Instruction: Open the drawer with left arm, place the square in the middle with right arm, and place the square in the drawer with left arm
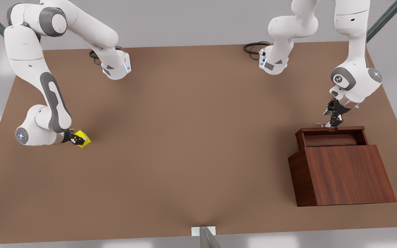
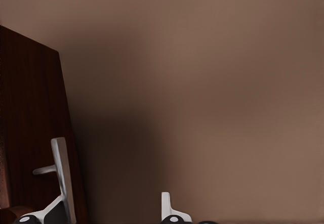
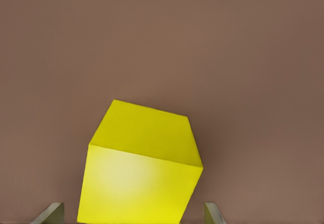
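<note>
The square (image 1: 82,138) sits on the table (image 1: 191,137), well apart from the cabinet (image 1: 339,168), off toward the front view's left. My right gripper (image 1: 78,139) is at it, fingers (image 3: 50,213) spread wider than the cube with a gap each side, gripping nothing yet. Cube looks slightly skewed to my fingers (nearly flat-on), so I'd judge: square up to flat faces, close evenly, then lift and carry it to the middle (image 1: 198,144), nearer the cabinet.

My left gripper (image 1: 334,121) hovers at the handle (image 2: 61,176) on the cabinet's far edge, fingers (image 2: 167,206) parted, one touching or just beside the bar, holding nothing. The drawer (image 1: 331,137) is pulled out; the inside I can see is empty.
</note>
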`<state>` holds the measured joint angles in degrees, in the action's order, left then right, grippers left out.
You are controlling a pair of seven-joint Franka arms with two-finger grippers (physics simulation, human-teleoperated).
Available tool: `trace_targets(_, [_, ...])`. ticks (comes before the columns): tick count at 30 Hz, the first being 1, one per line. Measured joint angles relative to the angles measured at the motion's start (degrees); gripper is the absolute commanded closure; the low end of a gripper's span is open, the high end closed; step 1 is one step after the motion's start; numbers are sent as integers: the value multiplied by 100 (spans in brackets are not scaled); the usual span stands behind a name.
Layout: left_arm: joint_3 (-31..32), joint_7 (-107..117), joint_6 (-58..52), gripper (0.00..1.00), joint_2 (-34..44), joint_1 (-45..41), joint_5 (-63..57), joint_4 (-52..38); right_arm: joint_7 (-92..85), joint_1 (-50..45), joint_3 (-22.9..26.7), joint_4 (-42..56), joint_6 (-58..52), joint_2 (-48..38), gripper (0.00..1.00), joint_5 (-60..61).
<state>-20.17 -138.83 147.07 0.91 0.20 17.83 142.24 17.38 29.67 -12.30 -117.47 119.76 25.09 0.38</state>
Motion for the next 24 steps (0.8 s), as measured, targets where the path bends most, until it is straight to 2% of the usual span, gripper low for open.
trace_targets(24, [6, -25, -348, 12, 90, 75, -23, -1, 480, -40, 0, 48, 364, 234, 0, 25])
